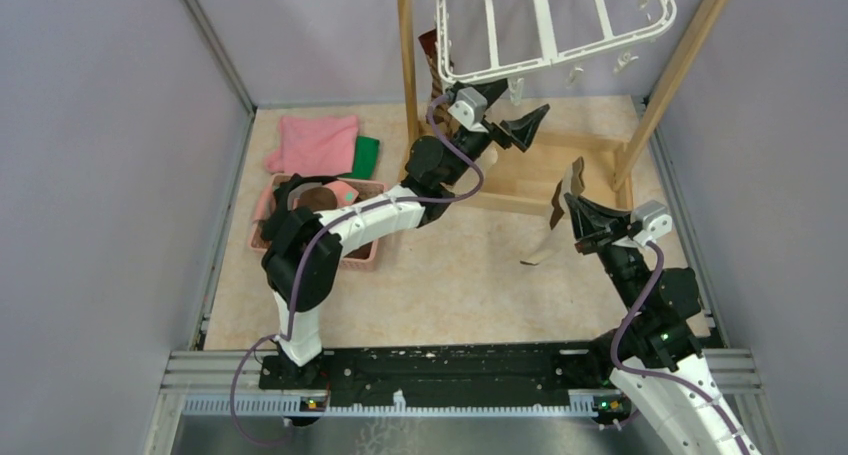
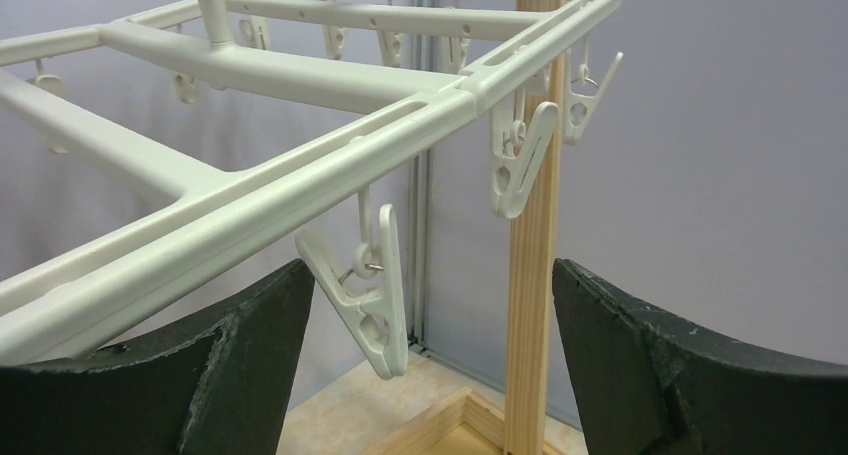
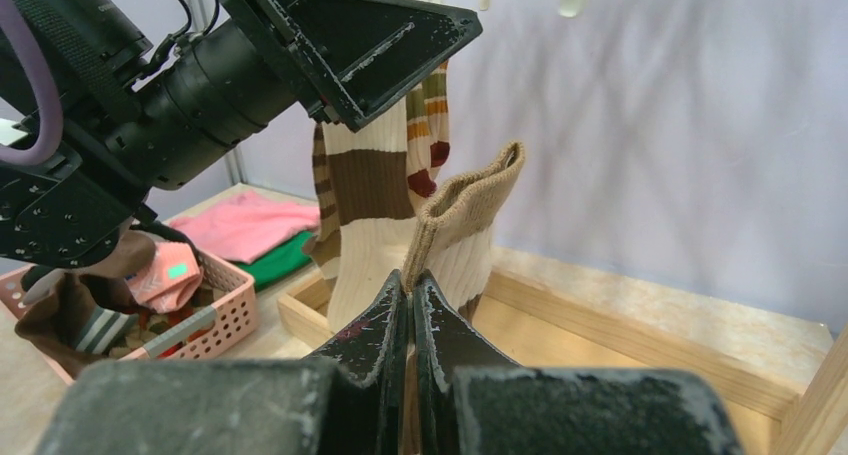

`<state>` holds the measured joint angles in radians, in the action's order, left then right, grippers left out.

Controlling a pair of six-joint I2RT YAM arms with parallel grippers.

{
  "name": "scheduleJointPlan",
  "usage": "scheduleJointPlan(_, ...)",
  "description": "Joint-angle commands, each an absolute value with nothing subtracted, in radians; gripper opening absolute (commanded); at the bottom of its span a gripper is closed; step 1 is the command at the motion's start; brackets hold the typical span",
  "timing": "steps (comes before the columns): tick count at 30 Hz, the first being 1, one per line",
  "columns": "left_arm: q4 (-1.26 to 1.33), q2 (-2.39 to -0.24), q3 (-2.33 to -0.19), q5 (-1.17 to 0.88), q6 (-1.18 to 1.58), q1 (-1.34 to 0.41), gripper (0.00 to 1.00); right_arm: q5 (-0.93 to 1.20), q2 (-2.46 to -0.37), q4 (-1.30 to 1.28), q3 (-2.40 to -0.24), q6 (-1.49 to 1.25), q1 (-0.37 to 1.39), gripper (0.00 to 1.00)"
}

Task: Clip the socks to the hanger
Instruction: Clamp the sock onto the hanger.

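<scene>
The white hanger [image 1: 600, 40] hangs from the wooden frame at the back. My left gripper [image 1: 512, 115] is raised just under its near left edge and stands open. In the left wrist view one dangling clip [image 2: 365, 295] hangs between the open fingers [image 2: 250, 355], closer to the left one, below the hanger rail [image 2: 300, 185]. My right gripper [image 1: 573, 203] is shut on a tan-cuffed cream sock [image 3: 465, 215], held up over the frame's base. Two striped socks hang at the hanger's left corner: a brown-and-cream one [image 3: 365, 195] and a banded one [image 3: 432, 125].
A pink basket [image 1: 262, 225] with more socks stands at the left, partly under my left arm. A pink cloth [image 1: 315, 143] and a green cloth [image 1: 366, 155] lie behind it. Wooden posts [image 1: 405, 55] and a wooden base [image 1: 540, 170] frame the hanger. Grey walls enclose the table.
</scene>
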<state>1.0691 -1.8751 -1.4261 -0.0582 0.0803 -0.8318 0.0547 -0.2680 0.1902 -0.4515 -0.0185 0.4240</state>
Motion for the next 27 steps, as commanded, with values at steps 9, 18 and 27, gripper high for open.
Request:
scheduleJointPlan(9,1.093,-1.861,-1.454,-0.194,0.292,-0.766,0.89,0.075,-0.258,0.227,-0.448,-0.023,0.423,0.0)
scheduleJointPlan(18,1.163,-1.881,-1.464,-0.247,0.412,-0.721,0.89,0.08,-0.255,0.221,-0.451,-0.023,0.42,0.0)
scheduleJointPlan(27,1.221,-1.893,-1.468,-0.302,0.492,-0.686,0.84,0.083,-0.256,0.221,-0.451,-0.025,0.417,0.0)
